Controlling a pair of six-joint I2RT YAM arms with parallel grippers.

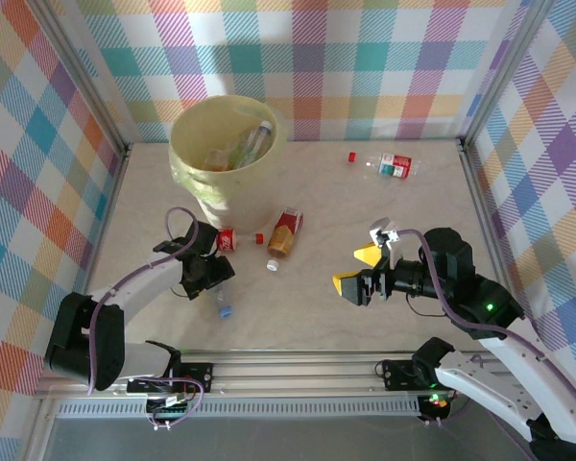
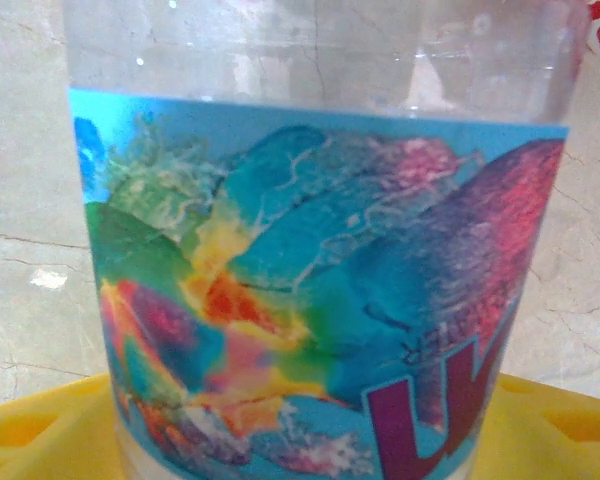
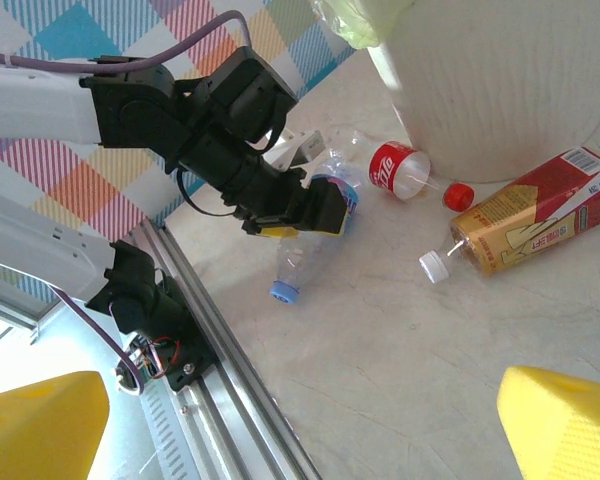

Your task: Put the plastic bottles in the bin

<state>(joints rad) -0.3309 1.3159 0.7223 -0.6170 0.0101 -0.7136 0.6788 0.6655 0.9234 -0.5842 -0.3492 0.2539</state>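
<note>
Starting with the biggest thing, the bin point(image 1: 248, 188) stands at the far left of your table point(image 1: 365, 216). The top view looks straight down into it, and several bottles point(image 1: 252, 141) already lie inside. The right wrist camera gives you what that angle can't: the bin's outer wall and the liner point(image 3: 365, 25) hanging over its rim, seen at a slant from above.

Your left gripper point(image 1: 212, 277) sits low just in front of the bin, straddling a clear bottle point(image 3: 296, 262) that lies on the table. From above, the arm covers that bottle's label. The left wrist camera puts it right in your face, blue and many-coloured across the body, with the yellow fingers point(image 2: 30, 435) on either side at the bottom edge. Whether the pads press the bottle or stand just off it, you can't tell.

Your right gripper point(image 1: 361, 270) hovers over bare table at centre-right, fingers spread wide with nothing between them.

Near the bin's base lie an orange-brown bottle point(image 1: 284, 233) and a red-labelled bottle point(image 1: 228, 239). A far bottle point(image 1: 395, 166) lies well apart, near the back wall.

Smallest now: the blue cap point(image 3: 284, 291) is on the clear bottle, a white cap point(image 1: 272, 265) sits at the orange-brown one's mouth, and a red cap point(image 1: 351, 156) is on the far bottle.
</note>
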